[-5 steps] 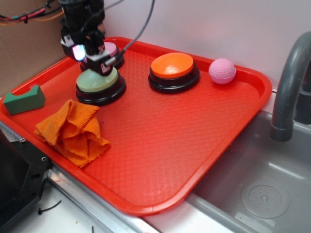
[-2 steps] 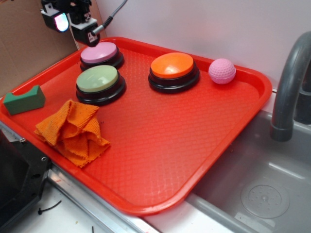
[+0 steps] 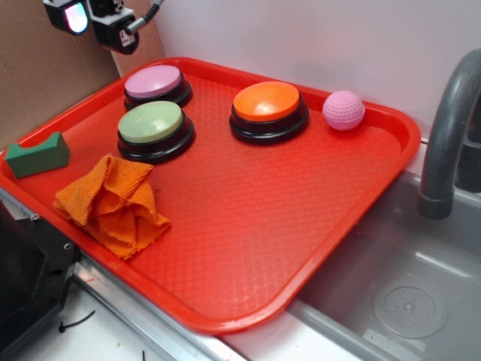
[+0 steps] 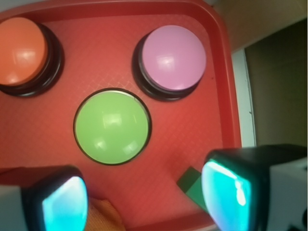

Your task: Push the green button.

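Note:
The green button (image 3: 150,120), a pale-green dome on a black base, sits at the left of the red tray (image 3: 263,226). In the wrist view the green button (image 4: 112,126) lies below and ahead of the fingers, with nothing touching it. My gripper (image 3: 98,26) hangs high above the tray's far-left corner, well clear of the button. In the wrist view the gripper (image 4: 144,202) is open, its two glowing pads far apart with tray and parts of the orange cloth and green block between them.
A lilac button (image 3: 154,80) stands just behind the green one, and an orange button (image 3: 267,101) to its right. A pink ball (image 3: 343,110), dark green block (image 3: 37,154) and orange cloth (image 3: 113,203) share the tray. A sink (image 3: 406,293) and faucet (image 3: 451,135) lie right.
The gripper was down on the green button earlier. It has since risen and moved back to the left, leaving the button uncovered.

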You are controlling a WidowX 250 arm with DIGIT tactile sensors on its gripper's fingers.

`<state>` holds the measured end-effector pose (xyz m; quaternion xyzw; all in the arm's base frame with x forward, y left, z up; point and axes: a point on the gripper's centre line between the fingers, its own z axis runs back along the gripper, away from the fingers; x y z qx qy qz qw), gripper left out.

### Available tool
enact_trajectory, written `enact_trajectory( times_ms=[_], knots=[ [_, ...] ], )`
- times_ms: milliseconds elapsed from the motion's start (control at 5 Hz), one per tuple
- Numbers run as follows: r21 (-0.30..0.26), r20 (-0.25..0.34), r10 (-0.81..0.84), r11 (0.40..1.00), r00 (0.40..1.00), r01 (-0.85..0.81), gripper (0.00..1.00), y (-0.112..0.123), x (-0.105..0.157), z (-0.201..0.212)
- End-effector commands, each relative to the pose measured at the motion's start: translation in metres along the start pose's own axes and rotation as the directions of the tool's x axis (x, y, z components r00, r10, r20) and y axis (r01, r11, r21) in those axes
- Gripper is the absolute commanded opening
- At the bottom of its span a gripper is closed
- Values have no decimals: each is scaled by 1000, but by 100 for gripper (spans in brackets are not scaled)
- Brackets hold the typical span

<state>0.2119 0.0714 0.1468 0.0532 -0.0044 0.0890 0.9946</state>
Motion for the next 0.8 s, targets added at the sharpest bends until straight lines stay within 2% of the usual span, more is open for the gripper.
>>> enact_trajectory(
  times_ms=[0,200,400,600],
  knots=[
    [-10,87,18,1000,996,-17,100,3,6,33],
    [-4,90,23,1000,996,-22,100,3,5,37],
    [18,135,24,999,991,-27,100,3,1,43],
    [23,144,-16,1000,989,13,100,2,-1,48]
  ],
)
